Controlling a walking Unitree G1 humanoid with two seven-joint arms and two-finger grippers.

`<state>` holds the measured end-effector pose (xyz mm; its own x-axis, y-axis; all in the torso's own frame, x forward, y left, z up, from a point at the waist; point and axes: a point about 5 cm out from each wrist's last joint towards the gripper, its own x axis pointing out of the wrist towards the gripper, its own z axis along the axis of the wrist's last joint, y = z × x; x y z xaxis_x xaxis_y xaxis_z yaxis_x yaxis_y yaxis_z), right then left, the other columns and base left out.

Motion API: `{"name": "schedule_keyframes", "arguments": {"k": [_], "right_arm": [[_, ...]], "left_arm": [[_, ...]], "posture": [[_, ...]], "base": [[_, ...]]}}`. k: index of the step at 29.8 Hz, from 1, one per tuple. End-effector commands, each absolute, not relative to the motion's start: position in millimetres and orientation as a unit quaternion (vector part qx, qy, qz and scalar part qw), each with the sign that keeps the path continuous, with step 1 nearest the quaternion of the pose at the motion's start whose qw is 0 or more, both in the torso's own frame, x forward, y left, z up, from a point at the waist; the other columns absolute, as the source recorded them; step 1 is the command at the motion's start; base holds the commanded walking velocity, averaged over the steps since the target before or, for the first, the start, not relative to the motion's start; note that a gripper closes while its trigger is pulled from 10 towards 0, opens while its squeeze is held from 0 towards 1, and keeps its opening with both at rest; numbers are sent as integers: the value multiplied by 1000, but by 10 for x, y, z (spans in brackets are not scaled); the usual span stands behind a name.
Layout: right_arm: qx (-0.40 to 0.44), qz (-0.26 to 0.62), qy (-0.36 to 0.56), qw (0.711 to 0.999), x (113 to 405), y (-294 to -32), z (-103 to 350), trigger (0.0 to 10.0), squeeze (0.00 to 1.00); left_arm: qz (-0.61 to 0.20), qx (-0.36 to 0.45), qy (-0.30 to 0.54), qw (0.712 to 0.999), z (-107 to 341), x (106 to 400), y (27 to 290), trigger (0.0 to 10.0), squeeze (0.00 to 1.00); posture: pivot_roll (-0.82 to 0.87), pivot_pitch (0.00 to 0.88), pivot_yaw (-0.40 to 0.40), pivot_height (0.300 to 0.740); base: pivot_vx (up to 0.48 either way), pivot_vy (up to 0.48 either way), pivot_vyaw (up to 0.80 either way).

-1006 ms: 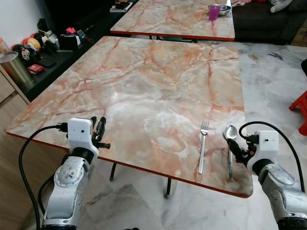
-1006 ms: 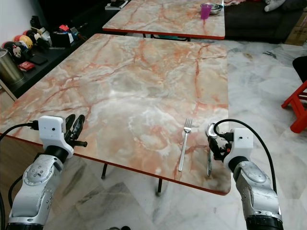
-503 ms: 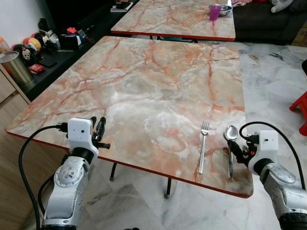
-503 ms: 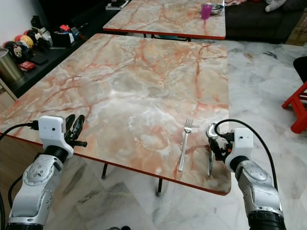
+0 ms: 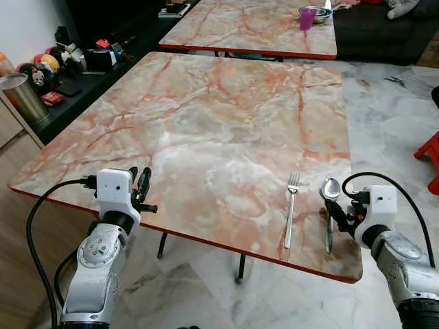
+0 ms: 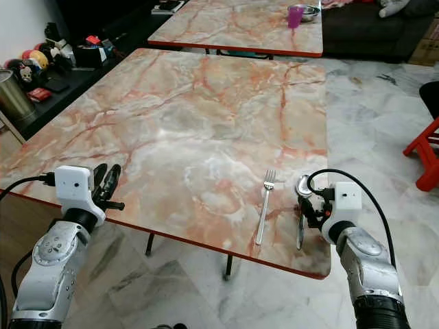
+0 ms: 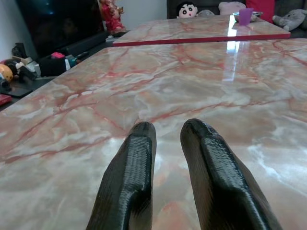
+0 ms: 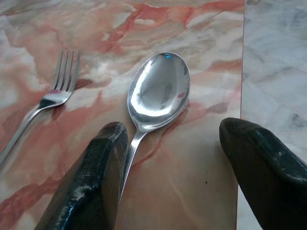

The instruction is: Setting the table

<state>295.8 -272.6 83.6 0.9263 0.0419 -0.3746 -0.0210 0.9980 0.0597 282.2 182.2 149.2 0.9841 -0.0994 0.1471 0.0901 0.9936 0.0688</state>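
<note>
Right gripper (image 5: 341,218) low at the lower right of the left eye frame, fingers spread wide and grasping nothing, straddling the handle of the spoon (image 5: 330,210). Seen close in the right wrist view: one black finger (image 8: 91,179) just beside the spoon's neck, perhaps brushing it, the other with its tip just inside the table's red edge. Spoon flat on the marble table (image 5: 206,116), bowl up and pointing away toward the upper part of the frame, handle running back under the gripper. Fork (image 5: 290,218) just left of the spoon, parallel to it, tines likewise away, apart from the gripper.

Judged from the look: polished metal, so light, stiff, not fragile, but slick against both rubbery pads and glossy stone. Lies flush, leaving little to get under. Best taken across the thin handle near its middle, pinched from the two sides, not at the rounded bowl, where pads would likely slide off. Any nudge on this smooth top apt to send it skating, and the table's corner sits close on the right, so a drop to the floor is possible.

Left gripper (image 5: 140,190) at the lower left of the frame, hovering at the near edge of the table, fingers (image 7: 132,177) only slightly parted and empty, well apart from both pieces of cutlery.

Purple cup (image 5: 306,18) and steel bowl (image 5: 319,11) on the far table at the top of the frame.
</note>
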Motion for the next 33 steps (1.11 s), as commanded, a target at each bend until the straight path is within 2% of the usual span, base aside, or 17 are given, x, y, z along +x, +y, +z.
{"name": "schedule_keyframes", "arguments": {"k": [1,20,33], "right_arm": [[20,13,189,982,2978,-2754,862,10000,0],[18,23,177,984,3076,-2736,898,10000,0],[9,67,169,983,3122,-2612,923,10000,0]], "left_arm": [[-42,36,-63,996,1456,2811,1846,10000,0],[-41,35,-61,997,1441,2809,1849,10000,0],[-39,35,-62,997,1446,2810,1850,10000,0]], "posture": [[68,90,30,740],[71,91,30,740],[73,90,28,740]], "base": [[0,0,0],[0,0,0],[0,0,0]]}}
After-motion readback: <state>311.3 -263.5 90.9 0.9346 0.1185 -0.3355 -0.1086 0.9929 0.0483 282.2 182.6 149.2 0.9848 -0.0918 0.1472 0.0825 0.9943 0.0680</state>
